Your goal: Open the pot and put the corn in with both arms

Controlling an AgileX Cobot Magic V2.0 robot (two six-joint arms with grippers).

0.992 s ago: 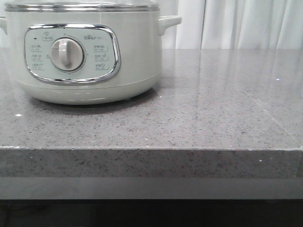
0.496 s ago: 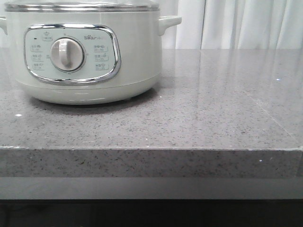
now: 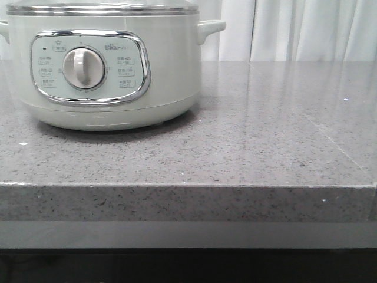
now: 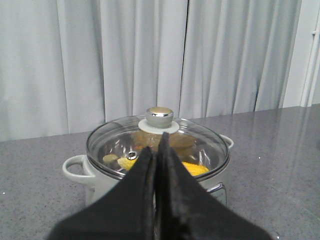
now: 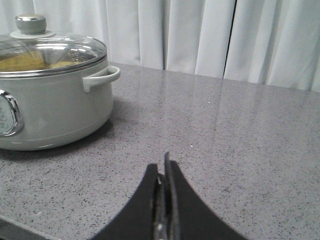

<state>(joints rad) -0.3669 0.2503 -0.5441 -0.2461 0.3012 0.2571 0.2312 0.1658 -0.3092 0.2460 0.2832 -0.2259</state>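
- Front view: the pale grey-green pot (image 3: 106, 65) is sitting on the grey speckled worktop (image 3: 265, 147), towards its left side and back from the front edge. Its chrome-framed control panel (image 3: 89, 66) with the round dial (image 3: 83, 67) is facing the camera, and a small side handle (image 3: 210, 29) is sticking out on the right. White curtains (image 3: 294, 29) are hanging behind the worktop. Neither arm is showing here.
- Left wrist view: the left gripper (image 4: 156, 145) is hovering in front of the pot (image 4: 100, 182) with its black fingers (image 4: 140, 190) pressed together, grasping nothing. The glass lid (image 4: 200, 142) with its knob (image 4: 159, 116) is resting on the pot. The yellow corn (image 4: 194, 168) is lying inside, showing through the glass.
- Right wrist view: the right gripper (image 5: 165, 167) is hanging over the bare worktop (image 5: 240, 140), jaws clenched and empty, well apart from the pot (image 5: 55, 110). The lid (image 5: 50, 52) is sitting on the pot, with something yellowish showing dimly beneath.
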